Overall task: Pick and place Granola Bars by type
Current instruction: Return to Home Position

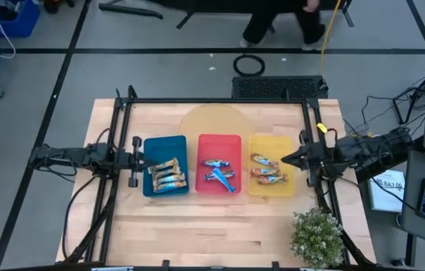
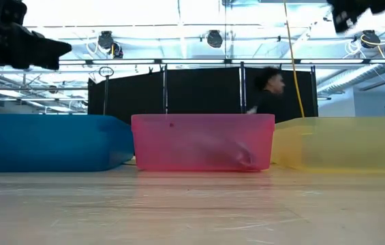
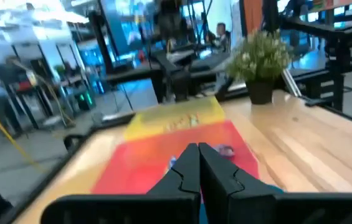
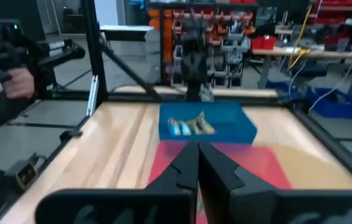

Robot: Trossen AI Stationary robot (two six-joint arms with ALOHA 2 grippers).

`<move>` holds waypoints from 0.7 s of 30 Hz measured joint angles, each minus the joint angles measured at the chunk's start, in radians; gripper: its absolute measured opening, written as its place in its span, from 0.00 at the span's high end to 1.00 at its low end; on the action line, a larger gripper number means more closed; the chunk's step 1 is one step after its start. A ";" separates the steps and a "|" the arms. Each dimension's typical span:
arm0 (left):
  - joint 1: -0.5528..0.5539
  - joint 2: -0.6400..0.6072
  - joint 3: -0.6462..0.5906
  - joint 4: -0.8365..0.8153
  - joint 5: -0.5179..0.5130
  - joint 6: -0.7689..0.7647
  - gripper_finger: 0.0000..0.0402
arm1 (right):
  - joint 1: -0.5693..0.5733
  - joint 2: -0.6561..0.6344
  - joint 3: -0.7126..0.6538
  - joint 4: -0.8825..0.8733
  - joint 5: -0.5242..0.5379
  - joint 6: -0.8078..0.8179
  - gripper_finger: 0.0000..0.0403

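Three trays stand side by side on the table in the high view. The blue tray [image 1: 165, 175] holds tan-gold bars [image 1: 167, 176]. Blue-white bars [image 1: 220, 172] lie in the red tray [image 1: 219, 163]. Red-orange-silver bars [image 1: 265, 170] lie in the yellow tray [image 1: 271, 175]. My left gripper [image 1: 138, 160] hovers at the blue tray's left edge, shut and empty; its fingers [image 3: 199, 163] meet in the left wrist view. My right gripper [image 1: 284, 159] hovers at the yellow tray's right side, shut and empty, fingers [image 4: 198, 162] together.
A potted plant [image 1: 317, 236] stands at the table's near right corner. A round pale yellow mat [image 1: 214, 123] lies behind the trays. Bare wood [image 1: 212, 226] stretches in front of the trays. A person [image 2: 268, 87] moves beyond the far edge, and a hand [image 4: 17, 79] shows in the right wrist view.
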 joint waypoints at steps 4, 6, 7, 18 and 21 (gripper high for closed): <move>-0.004 0.000 0.005 -0.010 -0.003 0.032 0.99 | 0.000 -0.139 -0.148 0.018 0.025 0.021 1.00; -0.003 0.000 0.005 -0.020 0.012 0.019 0.99 | 0.000 -0.202 -0.212 0.089 0.027 -0.005 1.00; -0.003 0.000 0.000 -0.016 0.030 0.007 0.99 | 0.000 -0.232 -0.246 0.133 0.027 -0.027 1.00; -0.002 -0.006 -0.027 0.050 -0.005 0.025 0.99 | -0.004 -0.372 -0.443 0.241 0.032 -0.102 1.00; -0.002 -0.006 -0.027 0.035 -0.004 0.025 0.99 | -0.004 -0.372 -0.478 0.277 0.036 -0.124 1.00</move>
